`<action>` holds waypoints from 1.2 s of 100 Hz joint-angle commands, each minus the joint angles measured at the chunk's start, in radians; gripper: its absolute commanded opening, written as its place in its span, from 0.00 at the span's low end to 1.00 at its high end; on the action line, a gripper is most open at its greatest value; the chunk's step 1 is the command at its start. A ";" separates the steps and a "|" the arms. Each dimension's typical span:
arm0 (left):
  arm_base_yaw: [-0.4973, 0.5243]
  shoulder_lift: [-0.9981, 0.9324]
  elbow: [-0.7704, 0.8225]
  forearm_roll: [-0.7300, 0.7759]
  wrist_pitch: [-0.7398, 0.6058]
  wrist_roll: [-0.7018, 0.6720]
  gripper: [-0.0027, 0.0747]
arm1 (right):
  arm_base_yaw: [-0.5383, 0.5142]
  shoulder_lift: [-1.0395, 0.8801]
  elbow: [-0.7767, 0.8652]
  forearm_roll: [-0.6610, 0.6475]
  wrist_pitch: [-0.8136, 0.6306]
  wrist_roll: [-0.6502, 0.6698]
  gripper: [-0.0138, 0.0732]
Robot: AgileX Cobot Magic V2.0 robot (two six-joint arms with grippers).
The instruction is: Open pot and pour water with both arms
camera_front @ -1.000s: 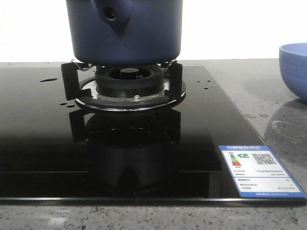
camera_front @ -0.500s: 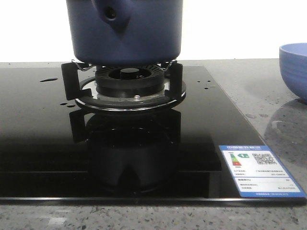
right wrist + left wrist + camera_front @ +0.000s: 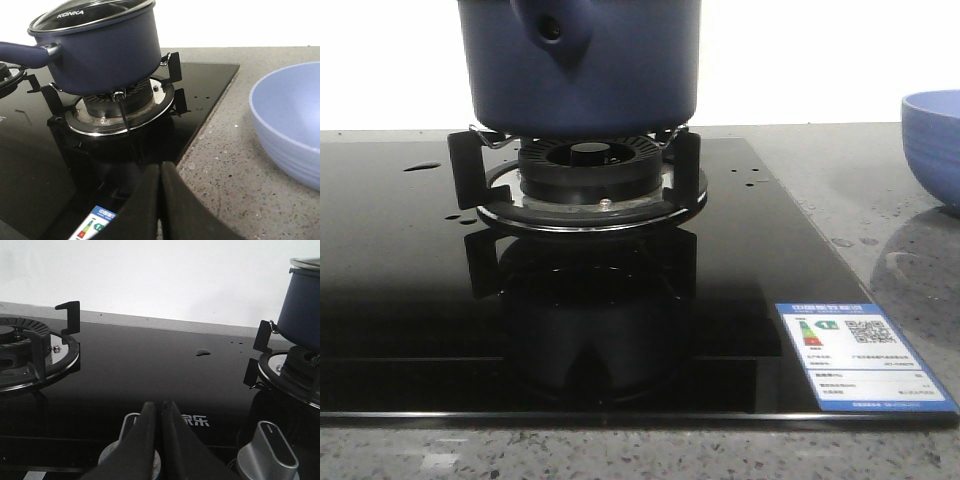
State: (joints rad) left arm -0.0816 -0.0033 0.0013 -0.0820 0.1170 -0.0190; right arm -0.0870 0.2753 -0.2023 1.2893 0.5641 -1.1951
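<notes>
Nearest the camera in the front view, a speckled grey desk [image 3: 880, 190] edges a glossy black glass hob [image 3: 410, 300], with a blue-bordered energy label [image 3: 860, 356] stuck at the hob's near right corner. In the left wrist view, the left tool [image 3: 159, 412] hangs just above the near edge of the hob between two silver control knobs [image 3: 267, 450], its dark fingers pressed together and gripping nothing. The right tool [image 3: 160, 175], seen from its own wrist camera, is likewise closed with no gap between the fingers and empty, poised over the hob's near right edge beside the label.

Farther back, the pot [image 3: 580, 70], dark navy blue, sits on the black pan supports [image 3: 465, 165] of the right-hand burner [image 3: 588, 165], its long handle pointing toward the front camera. The right wrist view shows a glass lid [image 3: 90, 15] with a metal rim in place on the pot, marked KONKA. Small drops of water [image 3: 420, 166] dot the glass to the left of the burner, and more specks lie to its right.

To the right, a light-blue ribbed bowl [image 3: 932, 140] stands on the desk, well apart from the pot. A second, bare burner [image 3: 25, 347] occupies the hob's left side. A white wall [image 3: 160, 275] closes the scene.
</notes>
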 commanded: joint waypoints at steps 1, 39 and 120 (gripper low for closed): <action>0.000 -0.028 0.033 -0.010 -0.076 -0.013 0.01 | 0.002 0.005 -0.025 0.045 -0.012 -0.012 0.10; 0.000 -0.028 0.033 -0.010 -0.076 -0.013 0.01 | 0.002 0.005 -0.025 0.045 -0.016 -0.012 0.10; 0.000 -0.028 0.033 -0.010 -0.076 -0.013 0.01 | 0.006 -0.041 0.048 -1.351 -0.578 1.306 0.10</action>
State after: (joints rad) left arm -0.0816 -0.0033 0.0013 -0.0838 0.1170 -0.0190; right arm -0.0866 0.2513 -0.1995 0.0000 0.1779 0.0547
